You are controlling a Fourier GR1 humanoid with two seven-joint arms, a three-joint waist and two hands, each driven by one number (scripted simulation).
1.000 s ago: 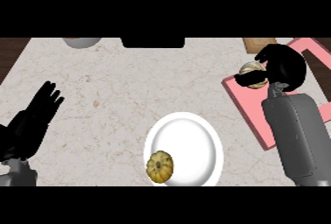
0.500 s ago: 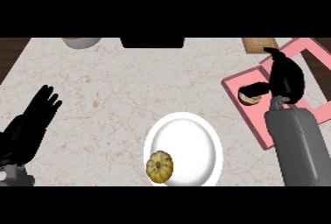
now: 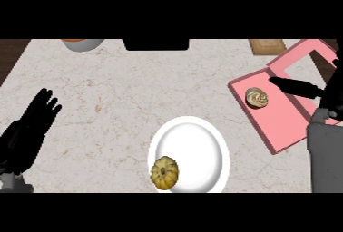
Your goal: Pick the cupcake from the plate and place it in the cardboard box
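Resting inside the pink cardboard box (image 3: 268, 131), the cupcake (image 3: 257, 97) lay released; right hand (image 3: 305, 88) held nothing, fingers straight, beside it. Left hand (image 3: 30, 129) rested open.

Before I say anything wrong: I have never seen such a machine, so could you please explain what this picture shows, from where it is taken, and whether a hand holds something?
The picture looks steeply down from the robot's head onto a marble counter. The robot has two grey forearms ending in black hands. The left hand rests open at the left edge, fingers up, holding nothing. The right hand shows at the right, fingers straight over the pink box; it holds nothing. The cupcake sits inside the box, apart from the hand. In the middle is a white plate with a small yellow pumpkin-like item at its lower left. At the far edge stand a grey bowl, a dark object and a brown board.
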